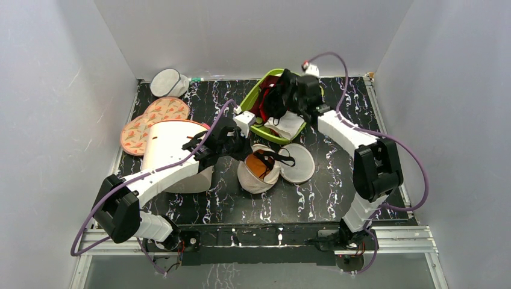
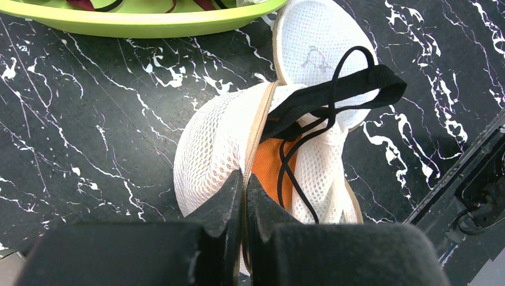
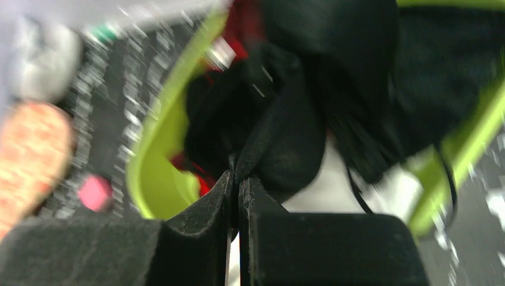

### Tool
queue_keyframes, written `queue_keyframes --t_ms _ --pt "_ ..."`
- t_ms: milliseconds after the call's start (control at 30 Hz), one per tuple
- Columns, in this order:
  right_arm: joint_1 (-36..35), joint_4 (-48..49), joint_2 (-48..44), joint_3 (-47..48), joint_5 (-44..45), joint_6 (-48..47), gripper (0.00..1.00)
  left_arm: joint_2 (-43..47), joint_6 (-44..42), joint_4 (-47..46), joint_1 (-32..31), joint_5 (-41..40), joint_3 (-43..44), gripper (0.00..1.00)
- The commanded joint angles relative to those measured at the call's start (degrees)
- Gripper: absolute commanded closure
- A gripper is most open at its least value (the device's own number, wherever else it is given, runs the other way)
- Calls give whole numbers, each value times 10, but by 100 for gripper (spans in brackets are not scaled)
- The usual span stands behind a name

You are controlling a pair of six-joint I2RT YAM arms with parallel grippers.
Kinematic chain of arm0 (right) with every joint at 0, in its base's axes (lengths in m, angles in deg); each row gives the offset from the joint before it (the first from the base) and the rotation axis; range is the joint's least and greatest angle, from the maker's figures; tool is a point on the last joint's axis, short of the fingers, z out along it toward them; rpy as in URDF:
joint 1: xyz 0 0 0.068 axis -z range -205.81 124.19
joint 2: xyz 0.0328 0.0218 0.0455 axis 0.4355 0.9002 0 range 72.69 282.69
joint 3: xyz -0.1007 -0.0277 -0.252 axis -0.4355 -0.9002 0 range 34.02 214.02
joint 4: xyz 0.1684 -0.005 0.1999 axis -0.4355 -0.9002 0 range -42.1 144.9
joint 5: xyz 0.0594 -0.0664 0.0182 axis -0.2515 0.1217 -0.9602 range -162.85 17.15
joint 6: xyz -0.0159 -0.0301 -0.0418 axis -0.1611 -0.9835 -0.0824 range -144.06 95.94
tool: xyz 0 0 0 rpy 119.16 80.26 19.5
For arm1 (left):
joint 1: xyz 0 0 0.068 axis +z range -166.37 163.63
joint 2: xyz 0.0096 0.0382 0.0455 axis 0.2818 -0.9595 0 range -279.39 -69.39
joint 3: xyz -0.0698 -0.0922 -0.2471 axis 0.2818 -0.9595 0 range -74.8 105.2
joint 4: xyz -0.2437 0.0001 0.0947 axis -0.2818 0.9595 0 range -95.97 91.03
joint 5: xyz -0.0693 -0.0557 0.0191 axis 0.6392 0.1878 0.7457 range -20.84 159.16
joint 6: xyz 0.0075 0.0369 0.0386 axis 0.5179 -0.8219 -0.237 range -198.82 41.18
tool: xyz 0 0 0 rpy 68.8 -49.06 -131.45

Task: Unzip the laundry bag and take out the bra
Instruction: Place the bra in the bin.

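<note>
The off-white mesh laundry bag (image 1: 253,179) (image 2: 211,143) lies unzipped mid-table, its round lid (image 1: 299,163) (image 2: 312,42) folded back. Inside it shows the orange cup of the bra (image 1: 260,165) (image 2: 271,167), and its black straps (image 2: 333,98) trail out over the lid. My left gripper (image 1: 243,155) (image 2: 245,177) is shut on the bag's beige zip rim. My right gripper (image 1: 278,107) (image 3: 238,173) hangs over the green tray (image 1: 255,96) (image 3: 152,143), shut on a fold of an all-black garment (image 3: 286,131). The right wrist view is blurred.
A large cream cylinder with a red rim (image 1: 172,153) stands left of the bag, under my left arm. Orange patterned pads (image 1: 150,123) and a greyer round mesh pouch (image 1: 167,82) lie at the back left. White cloth (image 1: 290,126) and dark red cloth (image 1: 260,103) lie in the tray.
</note>
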Motion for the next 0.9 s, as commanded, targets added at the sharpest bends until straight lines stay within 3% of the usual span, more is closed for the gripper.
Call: queue_keyframes --t_ms 0,233,467,500,533,700,867 --pt "32 21 -47 -106 2 -2 100 14 2 -4 -3 12 3 100" --pt "40 21 -3 -183 2 -2 100 15 0 -3 -3 4 3 100" --pt "39 21 74 -53 2 -2 100 9 0 -1 -3 8 4 100" --pt "40 47 72 -27 -111 -36 70 9 0 0 -3 8 4 100" --pt "40 19 66 -7 -182 40 82 10 0 0 -3 8 5 100" --pt "40 -180 -2 48 -149 -40 40 12 0 3 -3 7 7 100" --pt "40 -211 -154 -69 -143 -90 5 9 0 7 -3 10 10 100"
